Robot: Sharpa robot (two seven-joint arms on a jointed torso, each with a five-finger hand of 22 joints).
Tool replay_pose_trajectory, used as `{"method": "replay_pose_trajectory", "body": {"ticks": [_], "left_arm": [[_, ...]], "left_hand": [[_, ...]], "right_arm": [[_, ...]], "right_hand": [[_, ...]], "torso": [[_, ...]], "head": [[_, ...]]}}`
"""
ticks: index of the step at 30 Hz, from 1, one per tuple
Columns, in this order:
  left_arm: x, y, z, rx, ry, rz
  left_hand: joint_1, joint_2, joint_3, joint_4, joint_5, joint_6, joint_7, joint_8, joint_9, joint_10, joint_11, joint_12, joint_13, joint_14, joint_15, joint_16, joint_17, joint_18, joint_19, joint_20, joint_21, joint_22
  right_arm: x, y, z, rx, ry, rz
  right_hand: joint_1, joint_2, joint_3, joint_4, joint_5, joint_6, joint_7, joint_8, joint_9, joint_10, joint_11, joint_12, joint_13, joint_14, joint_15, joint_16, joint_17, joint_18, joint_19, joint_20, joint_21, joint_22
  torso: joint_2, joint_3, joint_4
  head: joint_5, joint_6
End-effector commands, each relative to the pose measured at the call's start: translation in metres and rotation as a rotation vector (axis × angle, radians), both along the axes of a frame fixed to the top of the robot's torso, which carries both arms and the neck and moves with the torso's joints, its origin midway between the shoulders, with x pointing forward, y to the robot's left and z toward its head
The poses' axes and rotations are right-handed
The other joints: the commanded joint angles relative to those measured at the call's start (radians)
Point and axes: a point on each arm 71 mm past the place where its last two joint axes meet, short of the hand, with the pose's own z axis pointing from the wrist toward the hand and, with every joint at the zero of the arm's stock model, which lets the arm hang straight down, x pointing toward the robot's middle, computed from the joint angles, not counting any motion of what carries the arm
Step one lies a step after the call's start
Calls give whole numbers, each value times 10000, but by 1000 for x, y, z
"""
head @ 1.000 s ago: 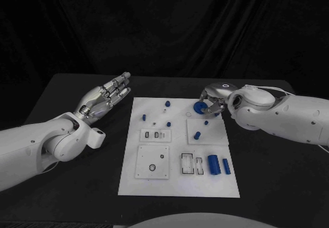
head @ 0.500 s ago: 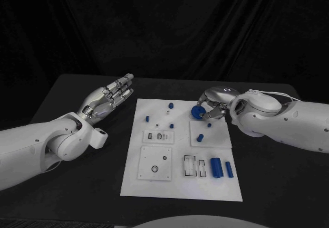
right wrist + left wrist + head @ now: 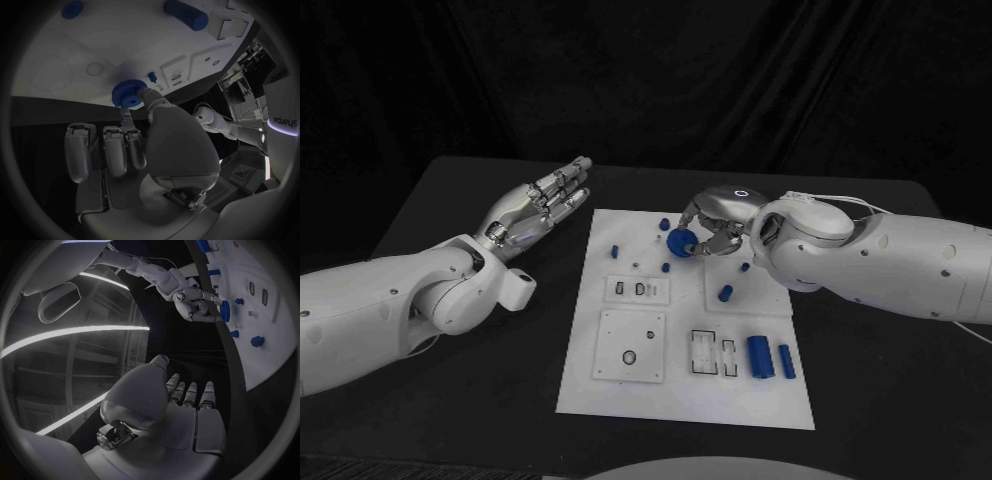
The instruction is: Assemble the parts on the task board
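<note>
Pinching a small blue toothed gear (image 3: 682, 242) between thumb and finger, the right hand (image 3: 715, 224) hangs low over the far part of the white task board (image 3: 678, 395), a little toward the board's middle from the raised white panel on its right side. From the right wrist view the gear (image 3: 129, 94) sits right at the fingertips (image 3: 141, 95), its teeth plain to see, with a small blue peg (image 3: 151, 76) standing just beyond it on the board; whether the gear touches the board I cannot tell. The left hand (image 3: 535, 207) is off to the side over the black desk (image 3: 437, 205), palm sideways, fingers straight and lightly apart, holding nothing. Other blue parts are scattered about: a couple of small pegs (image 3: 615, 250) near the far edge, a stubby piece (image 3: 726, 293) on the right panel, and two longer cylinders (image 3: 760, 355) lying side by side toward the near right corner, beside rectangular slots. To my eye the step in hand is carrying the gear to its seat, probably one of the pegs or holes at the far end. What comes next, I'd judge, is lining the gear's bore squarely over its post, bringing it down level, and only then letting the fingers go; a tilted gear would likely jam or skitter off.
</note>
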Motion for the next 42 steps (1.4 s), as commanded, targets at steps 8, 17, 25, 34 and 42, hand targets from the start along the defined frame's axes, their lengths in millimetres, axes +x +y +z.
{"method": "replay_pose_trajectory", "body": {"ticks": [8, 17, 25, 34, 42], "left_arm": [[0, -5, 2, -195, -147, -263], [1, -6, 2, -186, -114, -305], [1, -9, 2, -193, -73, -388], [1, -9, 1, -179, -28, -408], [0, -10, 1, -187, 15, -478]], "left_hand": [[68, 19, 80, -13, -11, 28, 66, 78, 19, -13, 96, -66, -10, -5, 51, -36, -16, 178, -10, 86, -33, -17], [66, 24, 88, -15, -13, 55, 91, 86, 23, -13, 108, -66, -10, -5, 61, -36, -16, 178, -10, 97, -33, -17], [63, 28, 93, -15, -14, 76, 108, 92, 25, -13, 119, -66, -10, -5, 66, -36, -16, 178, -10, 103, -33, -17], [59, 33, 103, -17, -18, 110, 139, 102, 30, -13, 140, -66, -10, -5, 75, -36, -16, 178, -10, 115, -33, -17], [52, 36, 121, -25, -18, 203, 202, 129, 42, -13, 204, -66, -10, -5, 76, -36, -16, 178, -10, 134, -33, -17]], "right_arm": [[13, 20, -3, -107, -38, 277], [19, 30, -4, -304, -155, 324], [21, 37, -6, -425, -108, 430], [22, 40, -8, -523, -17, 455], [23, 39, -10, -635, 65, 304]], "right_hand": [[-92, 47, 71, 44, -174, 566, -562, 498, 1171, 1077, -9, 26, 2632, 1038, -60, 26, 2634, -108, 740, -57, 103, 2463], [-120, 58, 101, 51, -300, 471, -516, 419, 1174, 1077, 31, 26, 2632, 1038, -28, 26, 2634, -104, 732, -36, 91, 2458], [-139, 63, 143, 44, -442, 342, -457, 306, 1162, 1077, 84, 26, 2632, 1038, 16, 26, 2634, -93, 707, -1, 51, 2443], [-278, -24, 288, 78, -931, -744, -326, -414, 813, 1077, 61, 26, 2632, 1038, 36, 26, 2634, -49, 612, 66, -99, 2387], [-246, -10, 416, 16, -1025, -1485, -432, -437, 521, 1077, -51, 26, 2632, 1038, -73, 26, 2634, -24, 551, -39, -198, 2353]], "torso": [[25, 7, 12], [14, -15, 4], [19, -7, 1], [14, -17, -23], [7, -15, -6]], "head": [[48, 29], [88, 56], [96, 4], [89, -18], [68, -49]]}}
